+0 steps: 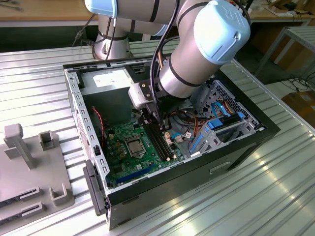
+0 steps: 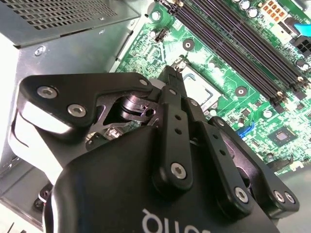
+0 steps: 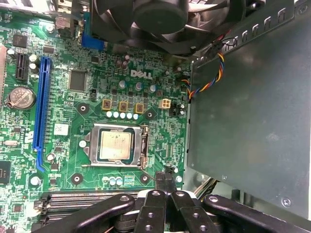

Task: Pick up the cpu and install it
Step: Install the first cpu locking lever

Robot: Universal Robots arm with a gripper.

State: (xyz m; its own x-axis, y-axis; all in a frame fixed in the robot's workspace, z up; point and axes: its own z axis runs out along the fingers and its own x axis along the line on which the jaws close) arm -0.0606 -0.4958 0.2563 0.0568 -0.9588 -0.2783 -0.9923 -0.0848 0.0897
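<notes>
Silvery cpu [image 3: 115, 145] sits in its socket [image 3: 144, 145]; the jaws hang clenched, empty, just beside.

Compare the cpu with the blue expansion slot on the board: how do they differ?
The cpu is a small square with a silvery metal top; the blue expansion slot is a long, narrow plastic strip. The cpu lies inside the metal-framed socket; the slot stands bare on the motherboard. Both lie flat on the board.
</notes>
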